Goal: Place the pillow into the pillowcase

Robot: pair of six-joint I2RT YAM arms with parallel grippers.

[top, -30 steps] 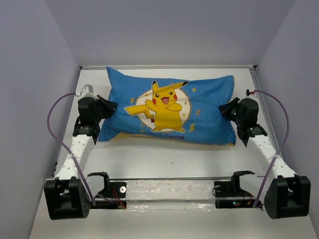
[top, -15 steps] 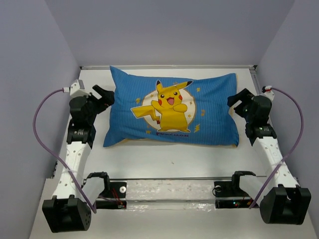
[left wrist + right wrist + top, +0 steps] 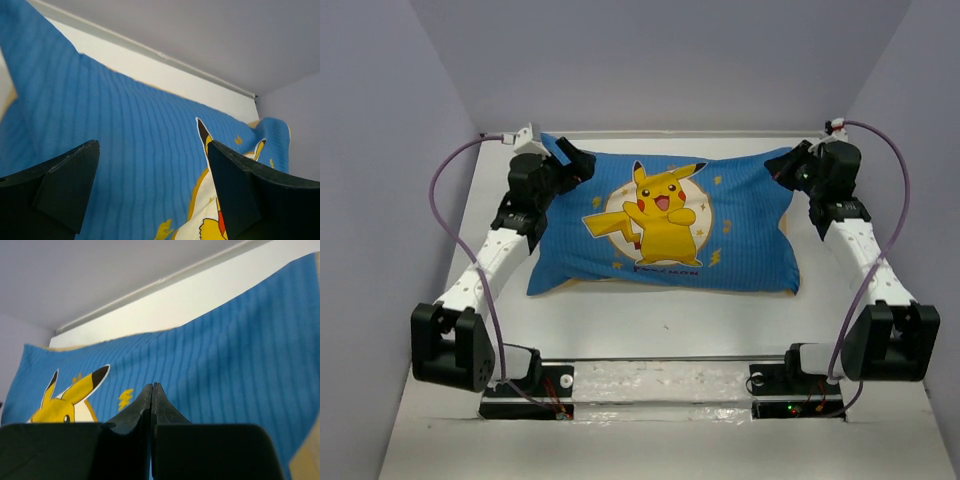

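Note:
The pillowcase (image 3: 740,230) lies plump on the table, blue side with the Pikachu picture up and a strip of yellow at its near edge. The pillow is hidden; no white cushion shows in any view. My left gripper (image 3: 578,163) hovers over the far left corner of the pillowcase (image 3: 125,150), and in the left wrist view the left gripper (image 3: 152,145) stands wide open with the pillowcase beyond it. My right gripper (image 3: 782,170) is at the far right corner. In the right wrist view the right gripper (image 3: 152,385) is shut with nothing between its fingers, above the pillowcase (image 3: 225,365).
The white table (image 3: 660,320) is walled by grey panels at the left, right and back, with a rail (image 3: 660,133) along the back edge. Purple cables (image 3: 440,200) loop from both arms. A clear strip with black mounts (image 3: 660,380) runs along the near edge.
Both arms have swung from the pillowcase's side edges to its far corners. The left gripper has opened. The pillowcase has settled slightly to the right.

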